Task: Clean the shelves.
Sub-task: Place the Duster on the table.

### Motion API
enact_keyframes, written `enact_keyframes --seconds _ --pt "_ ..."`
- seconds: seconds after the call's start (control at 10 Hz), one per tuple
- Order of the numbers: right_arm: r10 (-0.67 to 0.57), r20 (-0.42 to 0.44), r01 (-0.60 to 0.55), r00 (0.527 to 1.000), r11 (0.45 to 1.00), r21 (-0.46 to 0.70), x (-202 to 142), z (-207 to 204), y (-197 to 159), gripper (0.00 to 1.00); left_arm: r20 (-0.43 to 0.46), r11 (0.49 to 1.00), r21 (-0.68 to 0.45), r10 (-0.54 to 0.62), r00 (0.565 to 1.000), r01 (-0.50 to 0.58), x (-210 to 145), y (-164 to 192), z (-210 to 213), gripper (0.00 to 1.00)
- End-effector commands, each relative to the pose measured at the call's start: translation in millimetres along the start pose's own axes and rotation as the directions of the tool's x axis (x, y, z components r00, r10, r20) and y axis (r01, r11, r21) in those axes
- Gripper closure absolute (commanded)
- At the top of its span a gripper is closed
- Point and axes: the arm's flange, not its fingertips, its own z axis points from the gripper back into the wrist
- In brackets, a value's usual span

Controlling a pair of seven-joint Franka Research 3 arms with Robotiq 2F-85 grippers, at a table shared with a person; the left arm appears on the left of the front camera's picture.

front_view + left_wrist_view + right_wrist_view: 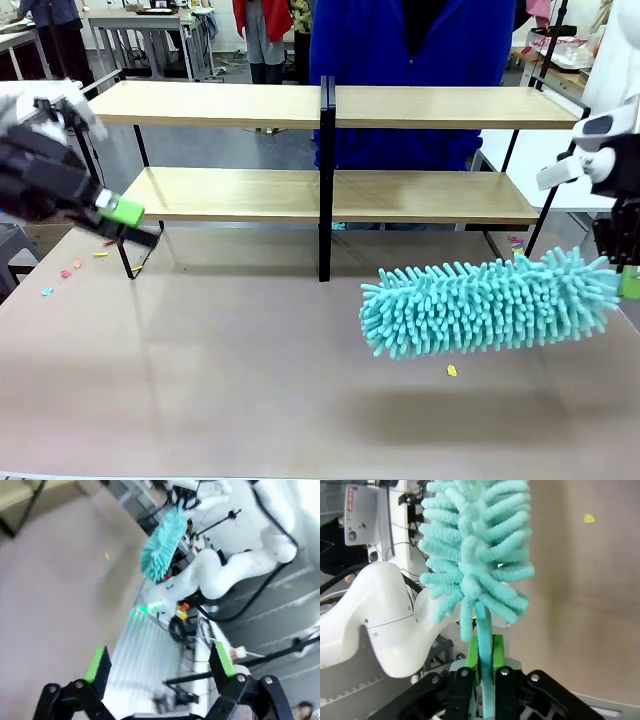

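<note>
Shelves (300, 105) look rigid, needing no grasp; right gripper (482, 672) is clamped on the soft, light duster's (490, 300) thin handle, left gripper (160, 667) spread, empty.

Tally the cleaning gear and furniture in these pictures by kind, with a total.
Turquoise fluffy microfibre duster: 1
Two-tier rack of pale wooden boards in a black metal frame: 1
Black robot claw with green pads: 2, the left claw open and the right claw shut on the duster's handle
Total: 4
</note>
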Motion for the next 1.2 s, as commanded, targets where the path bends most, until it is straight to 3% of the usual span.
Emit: enact_keyframes --seconds 0.0,0.1,0.3,0.4,0.5,0.7,1.0,1.1 --pt "-0.053 0.056 0.054 0.997 0.998 -0.017 -5 -7 -10 0.88 0.000 0.990 0.029 0.136 0.991 -0.136 -113 16 -43 0.00" --pt "-0.078 0.088 0.079 0.993 0.997 -0.008 -8 -21 -20 0.88 0.067 0.988 -0.092 0.129 0.989 -0.123 -140 33 -52 0.00" --pt "-0.161 0.125 0.162 0.979 0.987 0.004 -16 -41 -42 0.88 0.105 0.998 -0.058 0.044 0.994 -0.038 -178 74 -73 0.00" --pt "-0.181 0.127 0.186 0.975 0.982 -0.024 -14 -46 -52 0.88 0.074 0.998 -0.019 0.053 0.996 -0.051 -176 87 -82 0.00" --pt "-0.197 0.126 0.207 0.972 0.975 -0.077 -10 -48 -59 0.88 0.081 0.988 -0.085 0.135 0.988 -0.128 -57 111 6 0.00" --pt "-0.197 0.122 0.214 0.973 0.967 -0.140 -9 -52 -62 0.88 0.081 0.988 -0.085 0.135 0.988 -0.128 -57 111 6 0.00" --pt "-0.202 0.112 0.213 0.973 0.973 -0.091 -13 -64 -73 0.88 0.081 0.988 -0.085 0.135 0.988 -0.128 -57 111 6 0.00" --pt "-0.199 0.118 0.211 0.973 0.972 -0.105 -14 -61 -72 0.58 0.081 0.988 -0.085 0.135 0.988 -0.128 -57 111 6 0.00"
